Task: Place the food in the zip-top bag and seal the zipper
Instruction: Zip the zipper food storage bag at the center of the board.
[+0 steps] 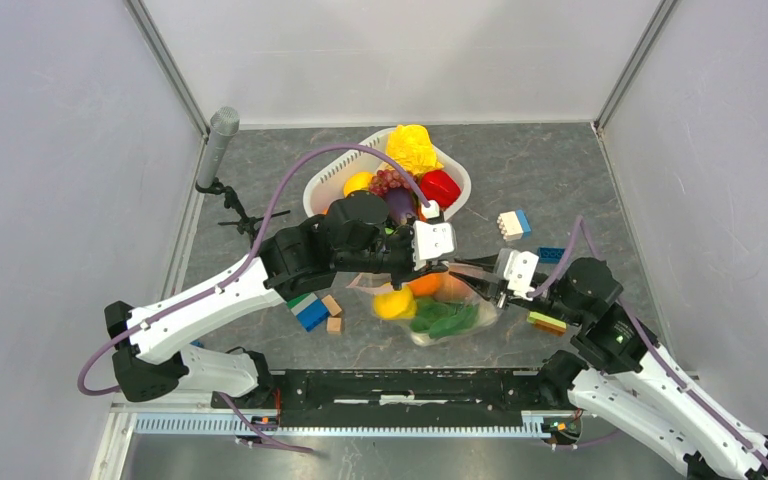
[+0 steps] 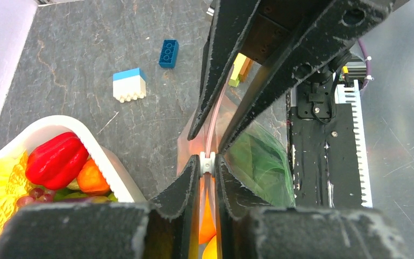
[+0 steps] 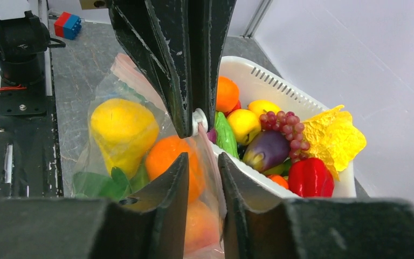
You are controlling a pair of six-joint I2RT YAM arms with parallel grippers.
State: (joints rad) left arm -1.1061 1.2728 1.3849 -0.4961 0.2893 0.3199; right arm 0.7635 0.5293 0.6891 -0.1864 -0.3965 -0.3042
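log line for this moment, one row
step: sealing | left gripper: shut on zipper | right gripper: closing on zipper | bag: yellow, orange, green food inside | basket: pepper, grapes inside

Between the black left end effector (image 2: 208,164) and the black right end effector (image 3: 203,159), the clear zip-top bag (image 3: 102,89) is showing its pale pink zipper (image 3: 135,76), with yellow, orange and green food (image 3: 121,132) glowing inside. Beyond the fingertips, a white basket (image 3: 280,86) is holding more in red, purple and yellow, sitting on the dark grey veined counter (image 2: 75,48).
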